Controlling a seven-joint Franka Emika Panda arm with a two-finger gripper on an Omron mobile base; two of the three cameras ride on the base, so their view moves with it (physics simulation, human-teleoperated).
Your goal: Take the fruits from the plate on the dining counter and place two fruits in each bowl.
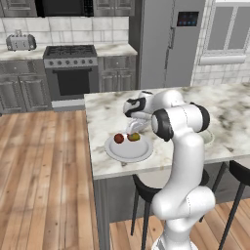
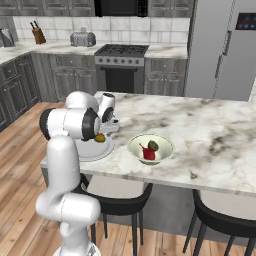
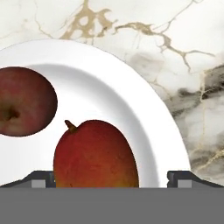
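Left base view: grey-cabinet kitchen, stove behind; marble worktop in front. Plate near worktop's front edge holds dark red fruit and orange-yellow fruit. Fingers just above orange-yellow fruit, partly hidden by arm. One bowl mostly hidden behind arm.

Right base view: bowl holds bright red fruit and olive green fruit. Plate half hidden by arm.

Hand view: fingers spread wide, straddling orange-yellow fruit, not clenched; tips barely visible.
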